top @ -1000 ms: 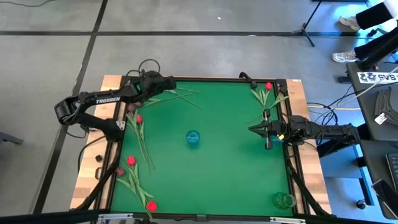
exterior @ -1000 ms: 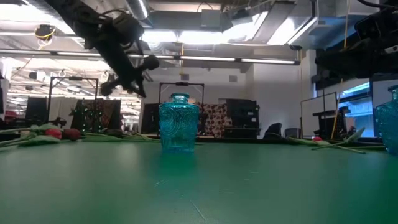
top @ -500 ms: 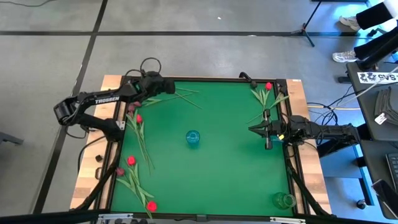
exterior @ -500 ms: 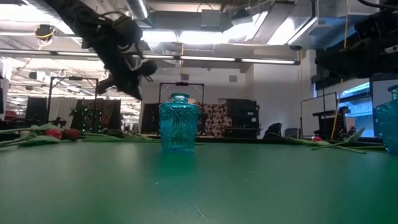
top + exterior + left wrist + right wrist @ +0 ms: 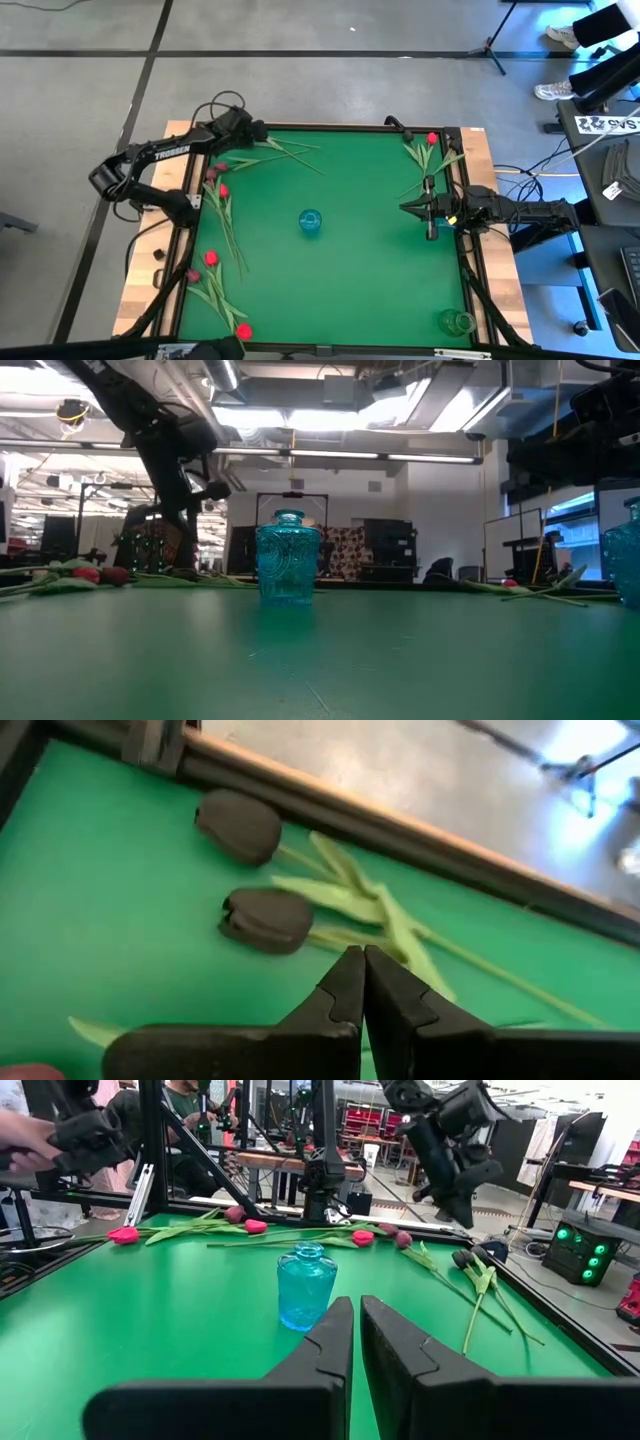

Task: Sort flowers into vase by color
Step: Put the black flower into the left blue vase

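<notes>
- Green felt covers the table (image 5: 340,260), framed in wood on a grey concrete floor; the low view looks across it into a workshop with ceiling lights and racks.
- Two black tulips (image 5: 265,917) lie at the far left corner, just beyond the left gripper (image 5: 362,960), whose fingers are pressed together and hold nothing.
- Red and maroon tulips (image 5: 223,192) lie along the left edge; a red tulip (image 5: 431,139) lies at the far right corner.
- Blue vase (image 5: 310,221) stands mid-table; a green vase (image 5: 457,322) stands at the near right corner, and a second blue one by the right gripper, cut off at the low view's edge.
- Right gripper (image 5: 405,208) waits at the right edge, fingers nearly together, empty.
- Someone's legs (image 5: 585,40) show beyond the table.
</notes>
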